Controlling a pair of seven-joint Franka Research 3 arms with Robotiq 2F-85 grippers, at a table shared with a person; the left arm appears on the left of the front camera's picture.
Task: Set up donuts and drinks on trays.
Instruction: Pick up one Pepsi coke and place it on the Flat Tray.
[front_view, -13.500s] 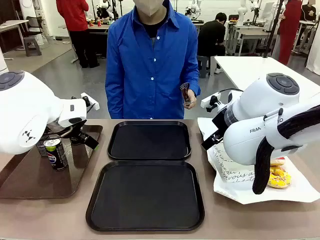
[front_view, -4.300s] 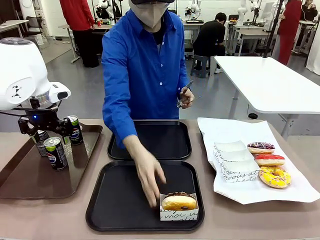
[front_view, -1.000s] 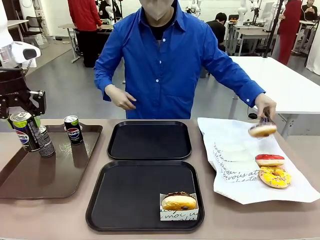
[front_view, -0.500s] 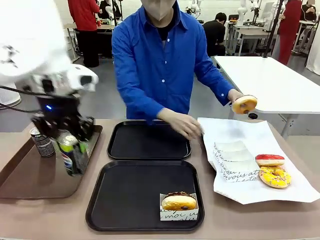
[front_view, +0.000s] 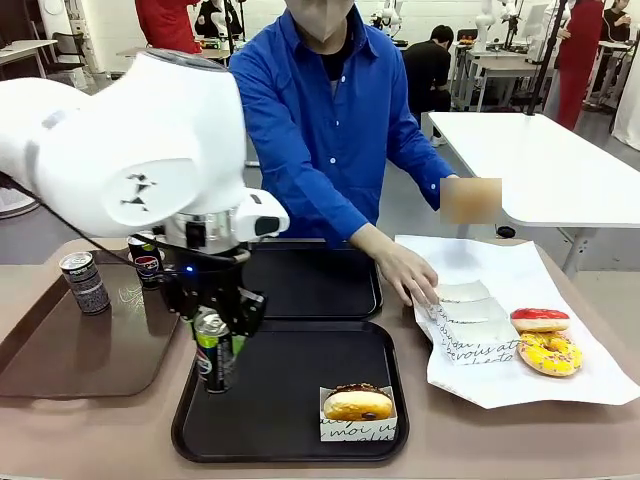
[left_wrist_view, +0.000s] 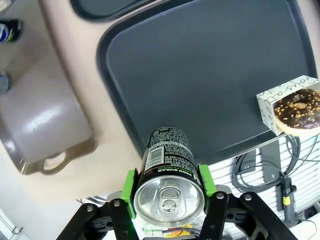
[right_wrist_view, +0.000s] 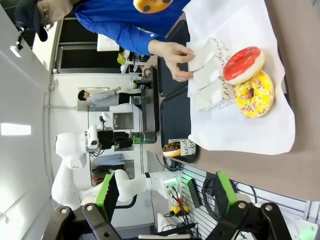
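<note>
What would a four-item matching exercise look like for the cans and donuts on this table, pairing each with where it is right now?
Things:
1. black-green can
2. chocolate donut
3. red-iced donut
4. grey can

Places:
A. lying on the white paper at the right
B. standing on the brown tray
C. in a paper sleeve on the near black tray
D. clamped in the left gripper

Pairs: 1-D, 2-C, 3-A, 4-B
</note>
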